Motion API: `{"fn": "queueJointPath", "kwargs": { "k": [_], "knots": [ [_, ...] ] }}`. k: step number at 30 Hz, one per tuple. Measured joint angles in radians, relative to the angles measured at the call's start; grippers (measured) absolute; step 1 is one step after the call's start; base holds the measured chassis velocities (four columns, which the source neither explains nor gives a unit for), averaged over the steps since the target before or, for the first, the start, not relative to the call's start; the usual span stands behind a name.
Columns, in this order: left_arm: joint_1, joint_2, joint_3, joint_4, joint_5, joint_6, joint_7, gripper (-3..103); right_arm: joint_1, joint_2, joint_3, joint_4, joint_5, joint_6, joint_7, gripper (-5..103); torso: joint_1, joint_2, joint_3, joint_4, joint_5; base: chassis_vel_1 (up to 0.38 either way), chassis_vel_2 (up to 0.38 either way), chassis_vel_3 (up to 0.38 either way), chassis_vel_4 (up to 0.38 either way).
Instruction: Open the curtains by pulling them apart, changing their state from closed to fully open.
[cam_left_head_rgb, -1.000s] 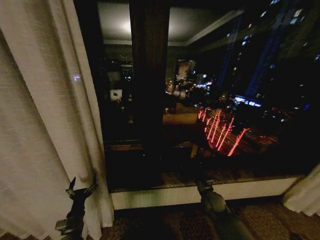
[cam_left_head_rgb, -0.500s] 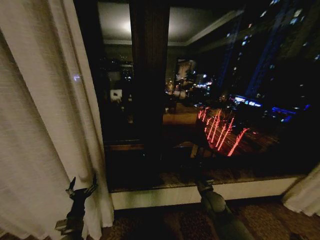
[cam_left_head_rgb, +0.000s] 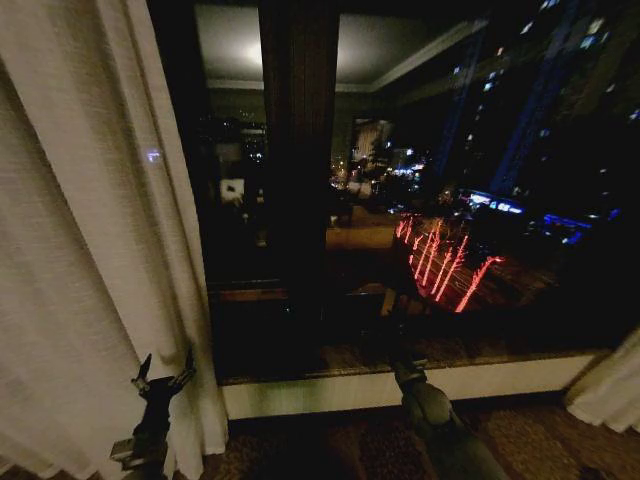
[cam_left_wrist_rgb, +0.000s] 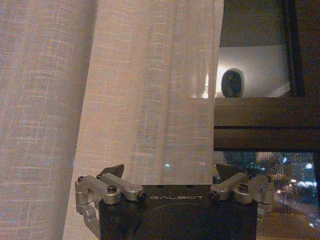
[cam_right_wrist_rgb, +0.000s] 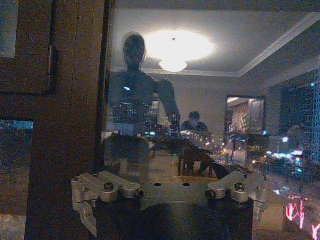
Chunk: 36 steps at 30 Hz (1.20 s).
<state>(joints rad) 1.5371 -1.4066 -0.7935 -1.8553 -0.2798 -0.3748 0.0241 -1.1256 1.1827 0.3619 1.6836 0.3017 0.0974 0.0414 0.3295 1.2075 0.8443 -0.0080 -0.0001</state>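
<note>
The left tool (cam_left_head_rgb: 163, 380), fingers spread and empty, hovers beside the sheer cream-white pleated curtain panel (cam_left_head_rgb: 80, 250) hanging vertically at its left; the right tool (cam_left_head_rgb: 403, 362), fingers apart, faces the dark window glass (cam_left_head_rgb: 450, 200).

dark night window (cam_left_head_rgb: 480, 180), city lights, wooden frame post (cam_left_head_rgb: 298, 150), patterned carpet (cam_left_head_rgb: 330, 445)

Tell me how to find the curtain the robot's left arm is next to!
Find the big dark window with city lights. On its left hangs a tall, cream-white, see-through curtain reaching to the floor, with the left end effector open at its right edge. The other curtain just peeks in at the far right corner.
</note>
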Motion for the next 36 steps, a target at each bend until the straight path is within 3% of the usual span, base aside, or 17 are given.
{"fn": "queueJointPath", "kwargs": {
  "k": [21,25,26,28,30,31,35,36],
  "knots": [
    [-0.006,0.001,0.009,-0.001,0.000,0.020,-0.004,100,0.000,0.000,0.000,0.000,0.000,0.000,0.000,100,0.000,0.000,0.000,0.0002,0.0000,0.000,0.000,0.000,0.000],
    [-0.045,0.009,0.062,-0.019,-0.005,0.129,-0.037,100,0.000,0.000,0.000,0.000,0.000,0.000,0.000,100,0.000,0.000,0.000,0.0000,0.0000,0.000,0.000,0.000,0.000],
    [-0.045,0.009,0.062,-0.019,-0.005,0.129,-0.037,100,0.000,0.000,0.000,0.000,0.000,0.000,0.000,100,0.000,0.000,0.000,0.0000,0.0000,0.000,0.000,0.000,0.000],
    [-0.074,0.015,0.101,-0.032,-0.008,0.211,-0.062,100,0.000,0.000,0.000,0.000,0.000,0.000,0.000,100,0.000,0.000,0.000,0.0000,0.0000,0.000,0.000,0.000,0.000],
    [-0.095,0.019,0.130,-0.042,-0.011,0.271,-0.080,100,0.000,0.000,0.000,0.000,0.000,0.000,0.000,100,0.000,0.000,0.000,-0.0001,0.0000,0.000,0.000,0.000,0.000],
    [-0.095,0.019,0.130,-0.042,-0.011,0.271,-0.080,100,0.000,0.000,0.000,0.000,0.000,0.000,0.000,100,0.000,0.000,0.000,-0.0001,0.0000,0.000,0.000,0.000,0.000],
    [-0.141,0.029,0.193,-0.063,-0.016,0.402,-0.120,100,0.000,0.000,0.000,0.000,0.000,0.000,0.000,100,0.000,0.000,0.000,-0.0001,0.0001,0.000,0.000,0.000,0.000],
    [-0.141,0.029,0.193,-0.063,-0.016,0.402,-0.120,100,0.000,0.000,0.000,0.000,0.000,0.000,0.000,100,0.000,0.000,0.000,-0.0001,0.0001,0.000,0.000,0.000,0.000]
  ]
}}
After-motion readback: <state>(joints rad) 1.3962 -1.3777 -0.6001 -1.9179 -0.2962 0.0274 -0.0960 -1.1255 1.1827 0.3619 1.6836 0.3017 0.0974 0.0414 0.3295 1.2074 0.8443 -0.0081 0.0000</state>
